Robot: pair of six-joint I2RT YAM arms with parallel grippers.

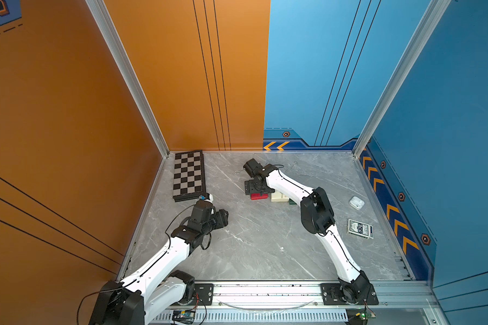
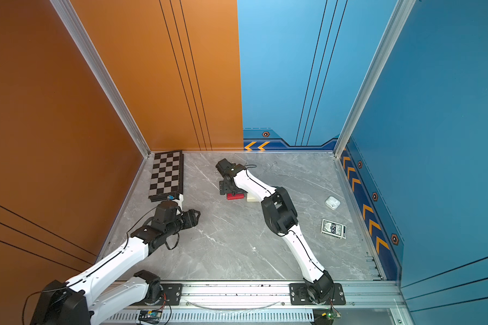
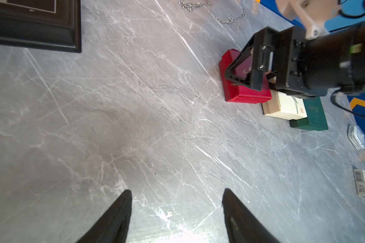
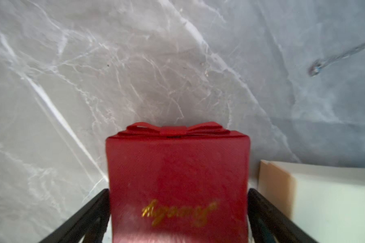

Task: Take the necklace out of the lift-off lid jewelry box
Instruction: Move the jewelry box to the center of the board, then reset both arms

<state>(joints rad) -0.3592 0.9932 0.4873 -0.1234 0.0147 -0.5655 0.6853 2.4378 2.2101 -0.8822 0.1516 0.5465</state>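
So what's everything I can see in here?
chessboard: 1, black and grey, far left corner
red box: 1, red with bow, mid-table, closed
cream box: 1, cream, beside red box
green box: 1, green, beside cream box
chain: two stretches show, silver, table beyond boxes
earbud case: 1, white, right side
cards: 1 pack, blue and white, right side
table: 1, grey marble
left gripper: 1, black, open, over bare table
right gripper: 1, black, jaws either side of red box, grip unclear

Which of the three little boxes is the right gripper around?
The red box, the one with a bow and gold script: the right gripper straddles it, jaws open. The cream box and green box next in the row stand clear.
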